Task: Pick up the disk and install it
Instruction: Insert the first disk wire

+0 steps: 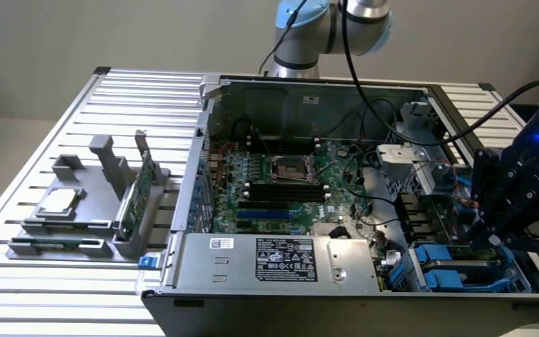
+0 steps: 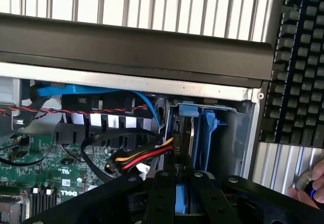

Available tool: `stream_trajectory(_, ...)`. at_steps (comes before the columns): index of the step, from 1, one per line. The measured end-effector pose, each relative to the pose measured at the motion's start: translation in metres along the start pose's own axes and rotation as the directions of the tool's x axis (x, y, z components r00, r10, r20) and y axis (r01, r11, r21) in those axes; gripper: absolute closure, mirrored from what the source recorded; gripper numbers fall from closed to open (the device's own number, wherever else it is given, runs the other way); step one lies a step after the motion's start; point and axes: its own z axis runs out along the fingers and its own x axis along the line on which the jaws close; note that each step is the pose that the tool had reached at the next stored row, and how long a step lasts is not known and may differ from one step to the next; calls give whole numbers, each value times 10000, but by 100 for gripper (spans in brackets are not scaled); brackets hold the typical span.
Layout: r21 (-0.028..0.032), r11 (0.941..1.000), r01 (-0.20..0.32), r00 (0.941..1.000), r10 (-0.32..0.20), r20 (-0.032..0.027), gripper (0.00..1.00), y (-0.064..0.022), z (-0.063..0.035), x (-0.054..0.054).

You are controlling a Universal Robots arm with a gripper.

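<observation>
In the exterior view, an open computer case (image 1: 344, 203) lies on a slatted metal tabletop (image 1: 45, 161). Inside it sit a green motherboard (image 1: 279, 182) and a grey power supply box (image 1: 279, 261) along the near edge. At the exterior view's right, the black arm head (image 1: 522, 189) with a blue light hangs low over the corner of the case where the blue drive bay (image 1: 457, 270) is. The pincer itself shows below that head here. On the exterior view's left, a grey holder (image 1: 73, 210) on the tabletop carries a small square silver chip (image 1: 59, 201) and an upright green card (image 1: 134, 196).

In the wrist view, the pincer (image 2: 183, 198) reaches down into the bay, its black fingers (image 2: 162, 198) set narrow on either side of a bright blue piece. That blue piece looks like the frame of the disk (image 2: 183, 204), so the pincer appears to grip the disk, which stands on edge in the blue bay (image 2: 205, 133) at the case corner. Red, yellow and black wires (image 2: 144, 158) run just beside the bay, with a blue cable (image 2: 76, 90) above them. A black keyboard (image 2: 298, 57) lies outside the case, and a person's fingers (image 2: 311, 188) show near the edge.
</observation>
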Motion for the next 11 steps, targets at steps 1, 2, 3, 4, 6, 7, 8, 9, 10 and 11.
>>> stream_trajectory(1, 13, 10000, -28, 10000, 28, 30, 84, 1, 0, 1)
stream_trajectory(2, 26, 10000, -54, 10000, 54, 55, 84, 2, 0, 3)
stream_trajectory(3, 39, 10000, -78, 9999, 78, 83, 84, 3, -1, 5)
stream_trajectory(4, 52, 9999, -103, 9999, 102, 110, 84, 4, 0, 7)
stream_trajectory(6, 79, 9999, -144, 9998, 143, 156, 84, 7, 0, 14)
stream_trajectory(7, 93, 9998, -162, 9997, 161, 174, 84, 9, 1, 19)
stream_trajectory(8, 104, 9998, -177, 9997, 175, 186, 84, 13, 1, 26)
stream_trajectory(9, 116, 9997, -193, 9996, 191, 192, 84, 17, 2, 33)
stream_trajectory(10, 130, 9997, -209, 9996, 206, 196, 84, 23, 4, 41)
stream_trajectory(11, 144, 9996, -226, 9996, 223, 199, 84, 31, 6, 48)
